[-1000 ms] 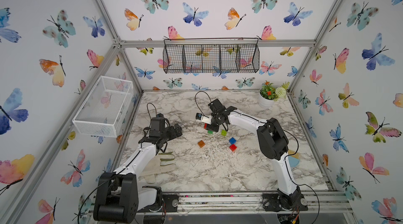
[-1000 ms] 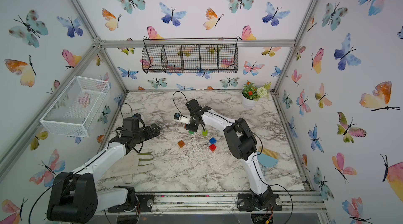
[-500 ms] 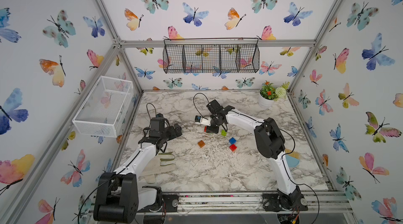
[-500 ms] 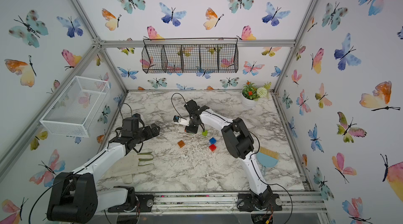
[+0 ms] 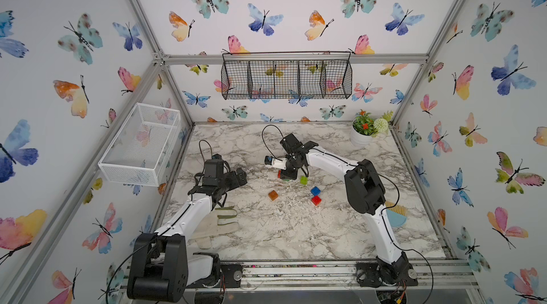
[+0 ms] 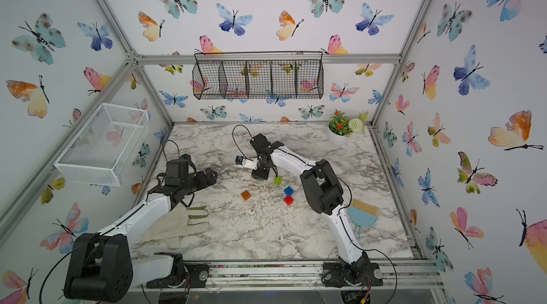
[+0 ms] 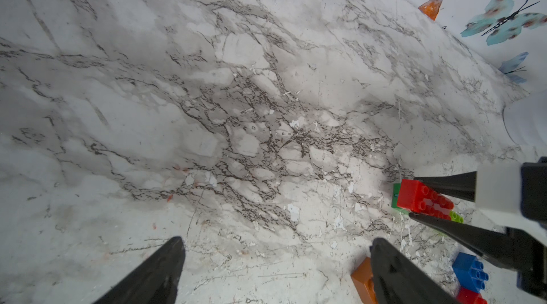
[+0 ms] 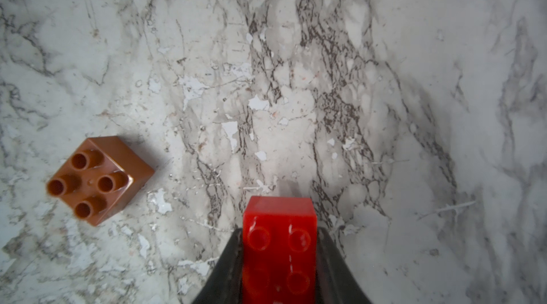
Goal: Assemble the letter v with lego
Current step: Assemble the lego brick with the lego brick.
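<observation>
My right gripper (image 8: 279, 231) is shut on the long red brick (image 8: 279, 246), low over the marble table (image 5: 266, 228) at centre back. In the left wrist view the red brick (image 7: 423, 199) lies over a dark green brick (image 7: 395, 196); I cannot tell if they are joined. A lime green brick (image 5: 303, 180) sits beside them. The orange brick (image 5: 273, 195), blue brick (image 5: 315, 190) and square red brick (image 5: 316, 200) lie apart nearer the front. My left gripper (image 7: 276, 242) stands open and empty to the left of the orange brick (image 7: 362, 280). The letter v is not in view.
A white glove (image 5: 219, 222) lies under the left arm. A blue brush (image 5: 395, 216) rests by the right arm, and a flower pot (image 5: 361, 137) stands at the back right. Wire baskets hang on the left wall (image 5: 139, 142) and the back wall (image 5: 285, 79).
The right arm's elbow has swung slightly to the left while its gripper stays over the same spot, still shut on the red brick. The left arm has not moved.
</observation>
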Robot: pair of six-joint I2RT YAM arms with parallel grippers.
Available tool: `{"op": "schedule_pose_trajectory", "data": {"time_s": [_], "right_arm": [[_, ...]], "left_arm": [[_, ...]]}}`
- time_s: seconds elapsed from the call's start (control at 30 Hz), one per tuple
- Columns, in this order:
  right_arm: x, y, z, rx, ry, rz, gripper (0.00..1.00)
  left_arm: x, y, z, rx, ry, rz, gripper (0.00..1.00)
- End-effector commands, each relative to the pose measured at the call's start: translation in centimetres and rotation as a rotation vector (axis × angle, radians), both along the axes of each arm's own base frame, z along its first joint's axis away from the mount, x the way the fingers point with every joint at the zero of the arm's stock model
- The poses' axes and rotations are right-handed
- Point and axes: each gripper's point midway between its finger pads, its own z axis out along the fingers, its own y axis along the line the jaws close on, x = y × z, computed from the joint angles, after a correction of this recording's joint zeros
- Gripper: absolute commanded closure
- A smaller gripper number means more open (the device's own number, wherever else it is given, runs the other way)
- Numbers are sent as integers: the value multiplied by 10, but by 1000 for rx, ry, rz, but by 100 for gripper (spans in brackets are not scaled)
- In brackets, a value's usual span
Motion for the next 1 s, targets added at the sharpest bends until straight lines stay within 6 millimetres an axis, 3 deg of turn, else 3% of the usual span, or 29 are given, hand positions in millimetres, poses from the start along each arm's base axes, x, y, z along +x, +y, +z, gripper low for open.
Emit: {"op": "schedule_pose_trajectory", "data": {"time_s": [0.0,0.33,0.97], "right_arm": [[-4,-4,3,-9,35,19,98],[-16,-8,-11,-12,75,60,98],[-14,-20,-31,-61,81,59,98]], "left_arm": [[1,2,-3,11,0,-3,2],[0,2,-8,12,12,-3,2],[-1,3,-11,18,18,-3,2]]}}
